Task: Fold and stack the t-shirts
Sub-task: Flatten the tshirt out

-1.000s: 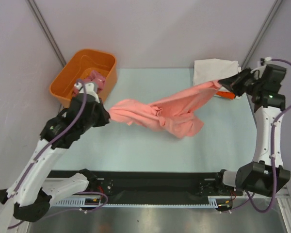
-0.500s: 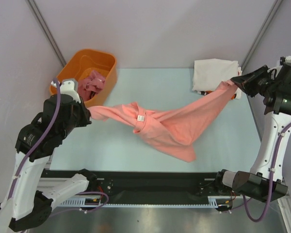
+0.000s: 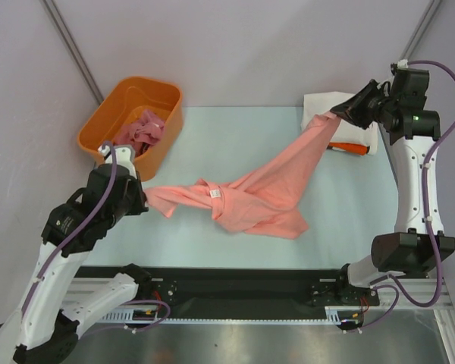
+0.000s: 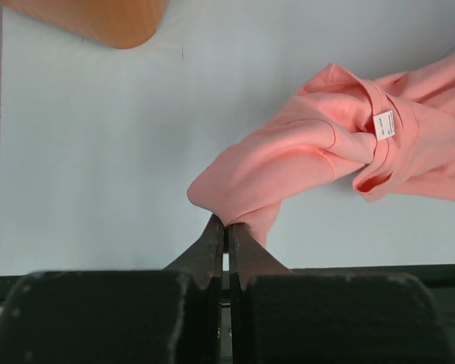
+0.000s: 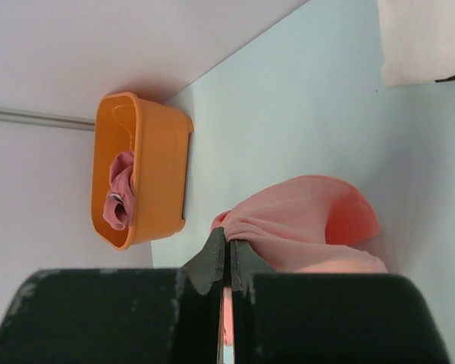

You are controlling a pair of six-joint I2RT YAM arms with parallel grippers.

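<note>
A salmon-pink t-shirt (image 3: 265, 193) hangs stretched between my two grippers, its bunched middle with a white neck label resting on the table. My left gripper (image 3: 142, 199) is shut on its left end; the left wrist view shows the cloth (image 4: 303, 152) pinched at the fingertips. My right gripper (image 3: 335, 115) is shut on its right end, raised at the back right; the cloth shows in the right wrist view (image 5: 303, 227). A folded cream-white shirt (image 3: 337, 114) lies on an orange one (image 3: 347, 149) under the right gripper. A rose-pink shirt (image 3: 140, 129) lies crumpled in the tub.
An orange plastic tub (image 3: 133, 121) stands at the back left; it also shows in the right wrist view (image 5: 136, 167) and at the top of the left wrist view (image 4: 98, 19). The pale table (image 3: 235, 129) ends at a black rail (image 3: 235, 284) in front.
My left gripper has moved left and toward the front with its end of the shirt. My right gripper has moved left and back over the folded stack. The shirt now sags onto the table.
</note>
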